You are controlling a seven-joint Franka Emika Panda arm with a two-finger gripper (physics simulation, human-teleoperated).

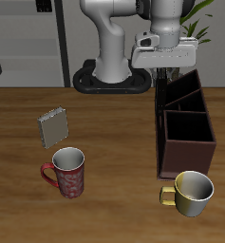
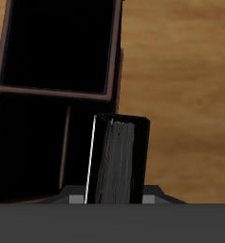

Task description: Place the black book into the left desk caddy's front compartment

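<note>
We've got the black book [image 2: 117, 159] clamped in the gripper [image 1: 165, 68], hovering by the left desk caddy [image 1: 185, 125]. Next we probably line it up over the front compartment and lower.

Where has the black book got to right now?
The black book is clamped upright in the gripper, held in the air above the back end of the left desk caddy; the wrist view shows it over the caddy's compartments.
</note>
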